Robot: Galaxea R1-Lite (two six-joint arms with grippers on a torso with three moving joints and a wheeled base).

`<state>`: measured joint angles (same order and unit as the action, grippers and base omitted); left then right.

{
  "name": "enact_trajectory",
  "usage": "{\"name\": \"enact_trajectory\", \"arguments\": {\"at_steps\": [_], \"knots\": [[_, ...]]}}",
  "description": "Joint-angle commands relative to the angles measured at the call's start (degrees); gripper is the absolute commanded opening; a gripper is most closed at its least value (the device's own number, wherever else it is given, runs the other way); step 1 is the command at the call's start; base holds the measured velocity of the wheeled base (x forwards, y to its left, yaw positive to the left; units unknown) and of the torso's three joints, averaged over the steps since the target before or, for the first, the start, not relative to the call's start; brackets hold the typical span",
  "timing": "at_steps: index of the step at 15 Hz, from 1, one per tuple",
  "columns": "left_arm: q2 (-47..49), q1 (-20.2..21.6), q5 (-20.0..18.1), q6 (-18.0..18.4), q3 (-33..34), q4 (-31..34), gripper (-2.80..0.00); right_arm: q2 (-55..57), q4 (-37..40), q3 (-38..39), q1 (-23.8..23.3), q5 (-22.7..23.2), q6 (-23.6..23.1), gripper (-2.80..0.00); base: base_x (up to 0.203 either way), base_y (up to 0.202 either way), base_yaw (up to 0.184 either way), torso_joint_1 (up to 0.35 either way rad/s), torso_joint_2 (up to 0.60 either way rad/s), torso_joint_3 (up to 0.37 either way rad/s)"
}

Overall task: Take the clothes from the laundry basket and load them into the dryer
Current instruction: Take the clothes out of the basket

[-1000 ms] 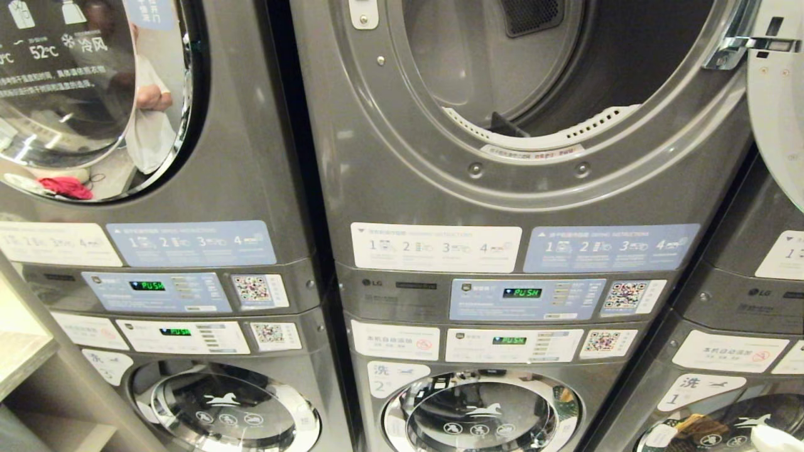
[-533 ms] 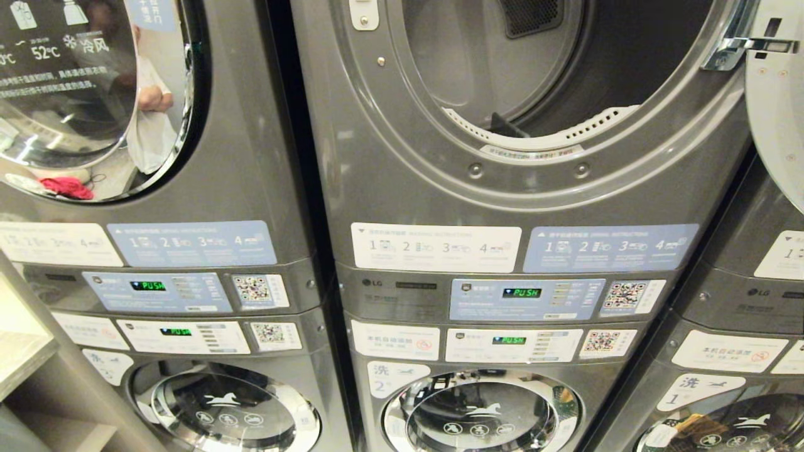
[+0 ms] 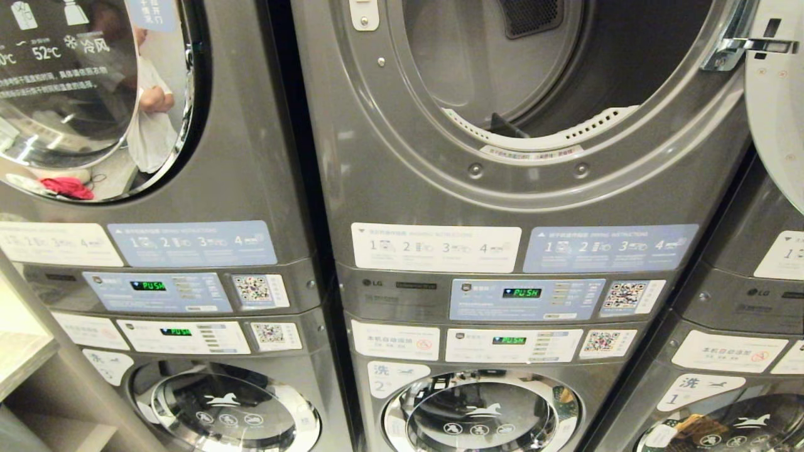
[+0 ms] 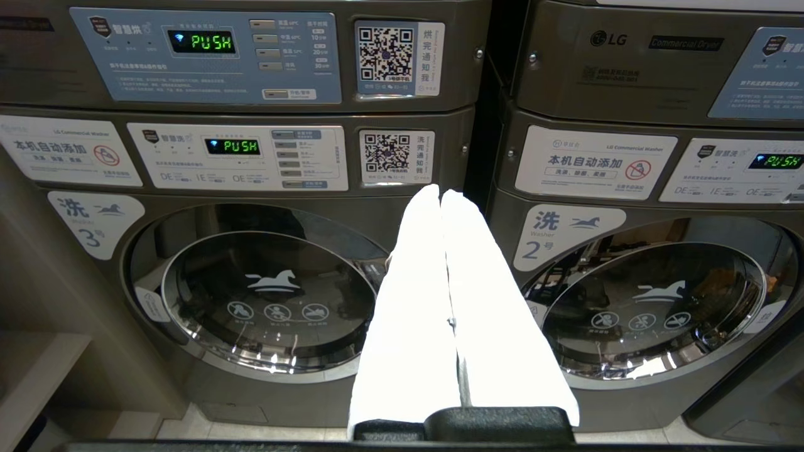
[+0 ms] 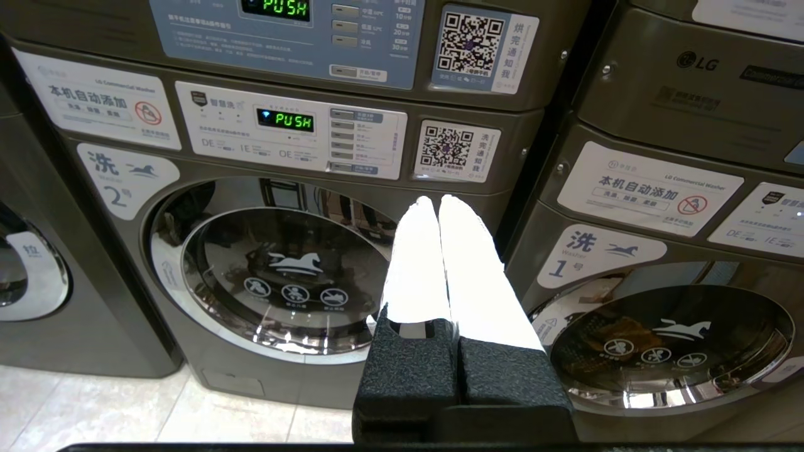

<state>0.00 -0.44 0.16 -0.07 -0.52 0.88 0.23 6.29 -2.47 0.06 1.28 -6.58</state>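
Observation:
The grey dryer point(image 3: 534, 182) in the middle of the head view has its round mouth open, and the part of the drum point(image 3: 490, 69) that shows holds nothing. Its door point(image 3: 776, 94) is swung out to the right. The clothes and the laundry basket are out of view. Neither arm shows in the head view. My left gripper point(image 4: 441, 193) is shut and empty, low in front of the gap between washers 3 and 2. My right gripper point(image 5: 438, 201) is also shut and empty, facing the gap between washers 2 and 1.
Below each dryer sits a washer with a shut glass door point(image 4: 270, 301) point(image 5: 666, 345). The left dryer's shut door point(image 3: 94, 94) reflects a person in white. A wooden shelf point(image 3: 19, 358) juts in at the lower left. Pale floor tiles point(image 5: 94, 408) run under the machines.
The white tip of my right gripper, seen at the head view's bottom right corner a second ago, has dropped out of that view. The machines have not moved.

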Motion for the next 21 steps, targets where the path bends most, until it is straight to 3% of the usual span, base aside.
{"name": "enact_trajectory", "arguments": {"at_steps": [1, 8, 15, 21], "knots": [[0.1, 0.0, 0.0, 0.0, 0.0, 0.0, -2.80, -0.2, 0.3, -0.1, 0.0, 0.0, -0.1, -2.80, 0.000, 0.000, 0.000, 0.000, 0.00, 0.000], [0.1, 0.0, 0.0, 0.0, 0.0, -0.2, -2.80, -0.3, 0.3, -0.1, 0.0, 0.0, 0.2, -2.80, -0.010, 0.000, -0.001, 0.001, 0.00, 0.000], [0.1, 0.0, 0.0, 0.0, 0.0, -0.3, -2.80, -0.3, 0.2, -0.1, 0.0, 0.1, 0.4, -2.80, -0.183, 0.000, 0.001, -0.001, 0.01, 0.001], [0.1, 0.0, 0.1, 0.1, 0.1, -0.2, -2.80, -0.3, 0.2, -0.1, 0.0, 0.1, 0.7, -2.80, -0.009, 0.000, 0.000, 0.004, 0.00, -0.001]]}}
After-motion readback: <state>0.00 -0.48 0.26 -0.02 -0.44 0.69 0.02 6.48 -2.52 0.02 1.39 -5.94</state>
